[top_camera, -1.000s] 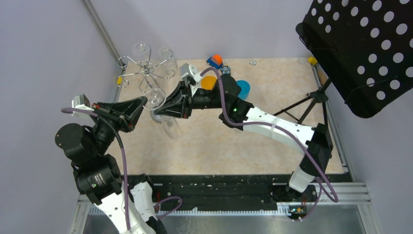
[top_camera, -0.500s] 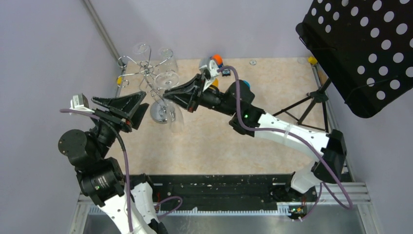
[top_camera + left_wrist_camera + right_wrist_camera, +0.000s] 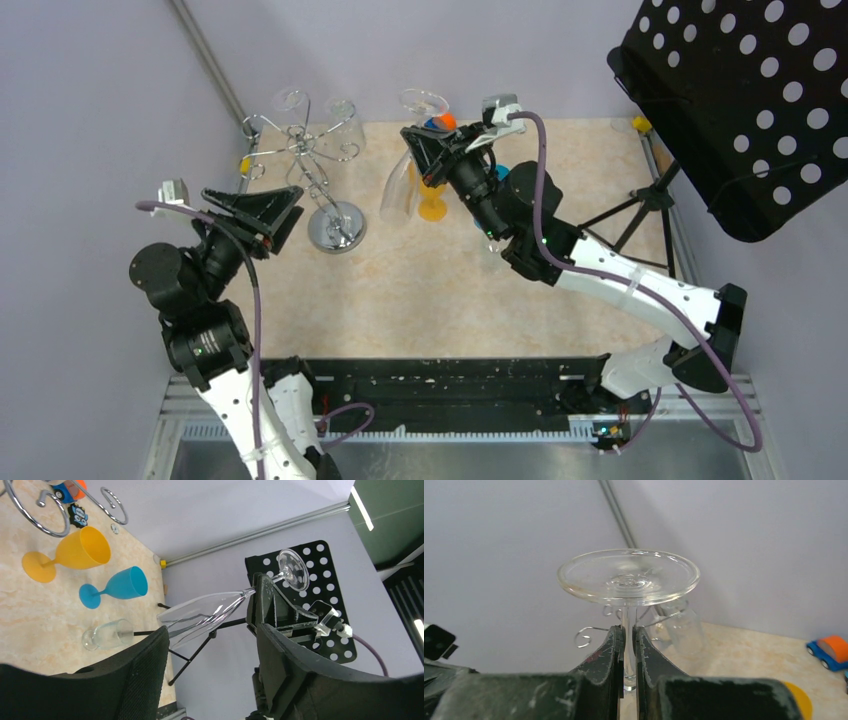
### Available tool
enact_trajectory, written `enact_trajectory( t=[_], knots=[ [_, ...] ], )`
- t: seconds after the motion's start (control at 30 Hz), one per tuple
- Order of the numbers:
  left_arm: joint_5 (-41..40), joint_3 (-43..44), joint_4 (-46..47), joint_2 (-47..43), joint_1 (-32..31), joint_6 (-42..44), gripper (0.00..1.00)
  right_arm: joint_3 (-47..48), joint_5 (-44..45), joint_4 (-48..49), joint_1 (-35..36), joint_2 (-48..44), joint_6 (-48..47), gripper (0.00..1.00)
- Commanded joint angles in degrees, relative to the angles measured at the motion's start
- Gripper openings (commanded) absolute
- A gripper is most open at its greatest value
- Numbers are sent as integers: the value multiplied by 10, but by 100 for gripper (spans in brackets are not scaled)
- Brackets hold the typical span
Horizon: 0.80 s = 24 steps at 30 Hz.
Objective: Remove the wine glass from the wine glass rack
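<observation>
**Glass lifted clear of the rack**

Half a second ago the glass [image 3: 398, 188] hung beside the post of the rack [image 3: 337, 227], its bowl just over the mirrored base. It is now off the hooks and has been carried right and toward the back, apart from the rack, in the air above the yellow goblet [image 3: 432, 207]. It is upside down and tilted, with the foot up toward the back wall and the bowl slanting down. The right pincer [image 3: 628, 634] is clenched on the stem just under the foot, one finger on each side. The right arm has swung right with it. The left pincer [image 3: 298, 205] has barely moved: it is released, its fingers spread and holding nothing, just beside the rack's base. Two hung glasses [image 3: 343, 115] remain on the hooks, as before.

The surface [image 3: 480, 300] is pale beige with a marbled pattern. The yellow goblet and a blue goblet [image 3: 115, 587] stand upright on it, a smaller clear glass [image 3: 107, 633] stands farther right, and a toy car [image 3: 441, 123] sits at the back edge. The walls [image 3: 90, 100] are lilac. A black perforated panel [image 3: 740, 100] on thin tripod legs stands at the right.
</observation>
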Motion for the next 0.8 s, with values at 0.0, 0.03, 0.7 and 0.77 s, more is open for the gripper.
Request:
enact_trajectory(
  t=[0.0,0.03,0.7,0.77],
  knots=[
    [5,-26,45,22,-12,49,67,47,85,-45,1,4,-3,0],
    [0,-30,45,28,-19,56,66,48,84,-49,-3,3,0,0],
    [-293,-63,235,187,-495,27,65,17,5,-103,-138,-76,290,0],
    [-299,-59,242,197,-509,17,65,2,6,-84,-139,-87,309,0]
  ],
)
